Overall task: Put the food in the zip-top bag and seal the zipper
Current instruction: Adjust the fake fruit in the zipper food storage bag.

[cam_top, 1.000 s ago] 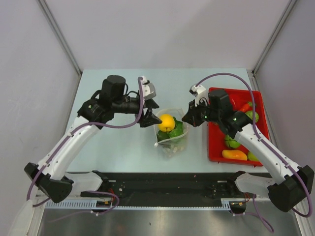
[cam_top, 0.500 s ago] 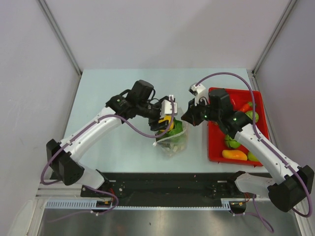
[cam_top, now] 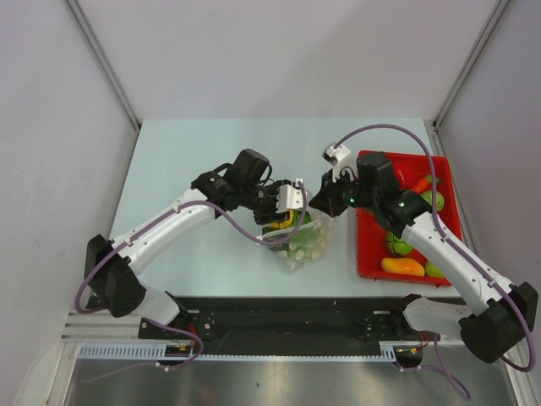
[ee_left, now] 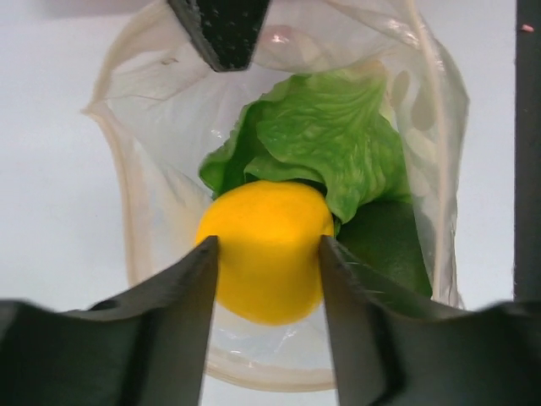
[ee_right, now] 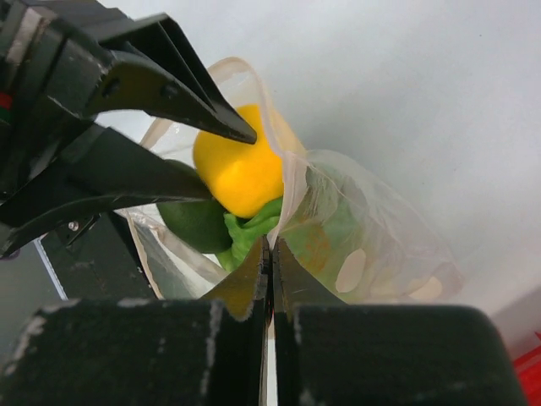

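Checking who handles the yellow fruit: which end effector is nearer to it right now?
Left. The left end effector straddles the yellow fruit in the mouth of the zip-top bag; the right end effector is shut on the bag's rim, just beside the fruit.

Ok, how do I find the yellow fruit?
Look at the middle of the pale table, where a clear zip-top bag sits beside the red tray. At its open mouth the left gripper is closing around a round yellow fruit, the only yellow thing in there, next to green lettuce.
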{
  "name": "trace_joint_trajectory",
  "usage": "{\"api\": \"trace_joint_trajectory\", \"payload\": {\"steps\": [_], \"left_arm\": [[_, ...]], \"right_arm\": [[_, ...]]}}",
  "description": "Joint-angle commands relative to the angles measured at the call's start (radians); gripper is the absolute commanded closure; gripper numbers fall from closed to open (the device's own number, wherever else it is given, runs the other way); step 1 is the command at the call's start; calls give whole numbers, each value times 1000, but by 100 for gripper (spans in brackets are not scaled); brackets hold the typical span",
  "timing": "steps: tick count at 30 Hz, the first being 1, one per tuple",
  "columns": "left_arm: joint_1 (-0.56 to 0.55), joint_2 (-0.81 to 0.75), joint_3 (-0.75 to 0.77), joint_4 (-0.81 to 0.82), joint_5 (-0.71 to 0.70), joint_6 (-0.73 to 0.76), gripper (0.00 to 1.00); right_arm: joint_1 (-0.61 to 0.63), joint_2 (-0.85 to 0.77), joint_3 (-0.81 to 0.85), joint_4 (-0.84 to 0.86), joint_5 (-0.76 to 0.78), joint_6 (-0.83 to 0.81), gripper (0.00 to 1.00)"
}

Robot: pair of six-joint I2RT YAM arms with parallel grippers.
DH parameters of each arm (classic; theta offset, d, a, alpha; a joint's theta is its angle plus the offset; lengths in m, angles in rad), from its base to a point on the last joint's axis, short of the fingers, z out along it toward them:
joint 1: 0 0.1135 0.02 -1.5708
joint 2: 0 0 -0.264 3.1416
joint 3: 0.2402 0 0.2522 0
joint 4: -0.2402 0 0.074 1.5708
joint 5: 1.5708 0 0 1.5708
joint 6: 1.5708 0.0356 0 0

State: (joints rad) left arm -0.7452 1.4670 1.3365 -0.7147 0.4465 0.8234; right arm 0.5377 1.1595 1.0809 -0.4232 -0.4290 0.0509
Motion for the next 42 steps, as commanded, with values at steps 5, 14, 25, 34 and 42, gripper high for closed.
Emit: {"api": "trace_joint_trajectory", "payload": {"steps": [5,14,25,34,42], "left_arm": [[-8,-11,-22,133,46,-62,78],[1,-45,-40,67,41,-9,40],[7,56,38,-41,9,206,18],[4,99,101,-132,58,275,54],[38,-11,107,-129,146,149,88]], "right_arm": [[-2,15,17,57,-30,-23,100],[-24,19,17,66,-53,-29,100],[-16,6,5,78,-106,-89,100],[-19,17,1,106,-123,-94,100],[-31,29,2,116,-122,-71,100]]}}
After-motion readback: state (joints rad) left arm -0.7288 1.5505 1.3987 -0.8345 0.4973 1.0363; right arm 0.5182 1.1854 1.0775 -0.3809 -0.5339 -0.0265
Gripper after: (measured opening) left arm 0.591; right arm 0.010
